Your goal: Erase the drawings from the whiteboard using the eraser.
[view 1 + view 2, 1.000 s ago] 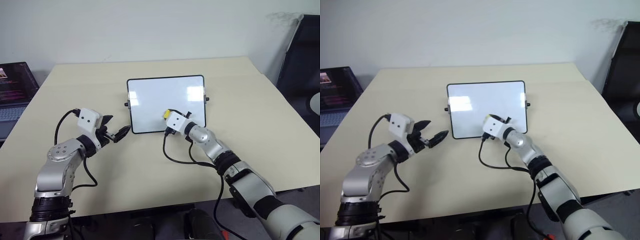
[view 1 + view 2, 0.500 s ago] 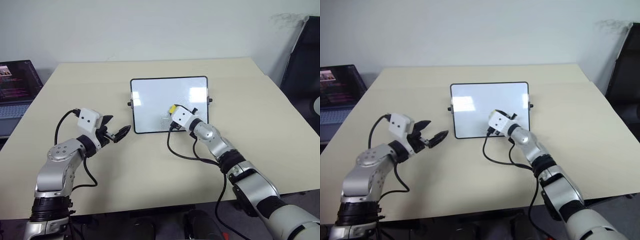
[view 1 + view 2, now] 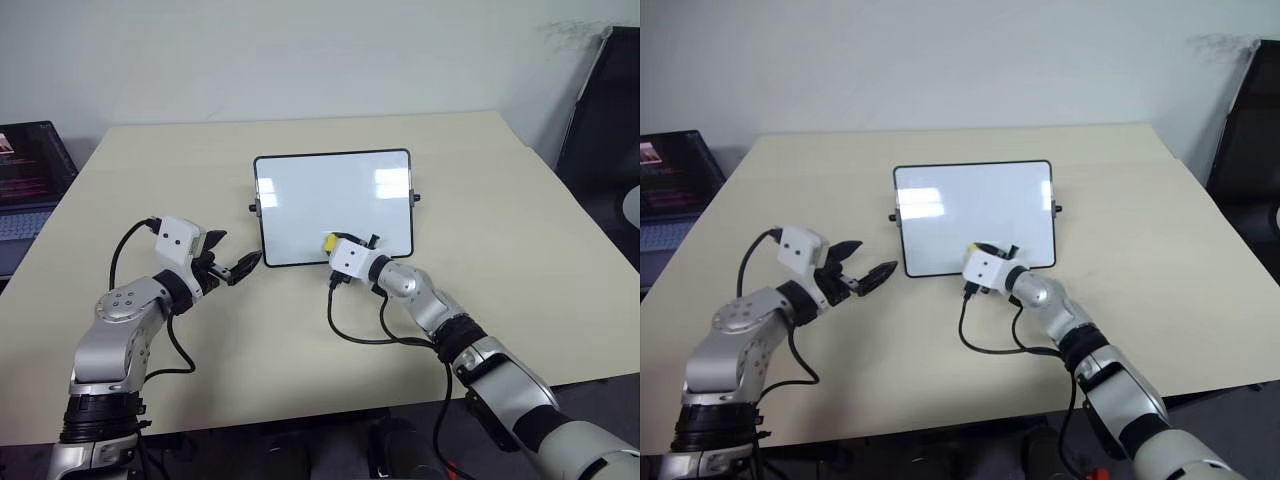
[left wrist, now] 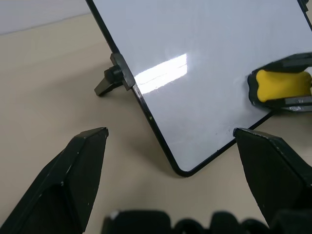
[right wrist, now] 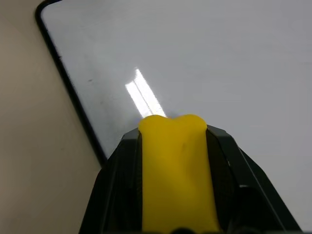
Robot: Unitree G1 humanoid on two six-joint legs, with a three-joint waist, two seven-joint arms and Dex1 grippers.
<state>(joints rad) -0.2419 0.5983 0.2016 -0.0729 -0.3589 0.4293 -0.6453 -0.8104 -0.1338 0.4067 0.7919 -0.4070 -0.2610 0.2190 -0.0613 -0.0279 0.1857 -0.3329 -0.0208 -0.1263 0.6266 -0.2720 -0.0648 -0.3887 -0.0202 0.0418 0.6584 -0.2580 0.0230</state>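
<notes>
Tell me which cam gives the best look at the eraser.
Right wrist view: the eraser sits large and central, clamped in the right gripper against the whiteboard. The left wrist view shows its yellow end from the side at the board's edge. The head views show a small yellow speck above the gripper's white housing.

Office or lab room, plain pale wall, beige table, open laptop at its left (screen lit), dark chair at right
</notes>
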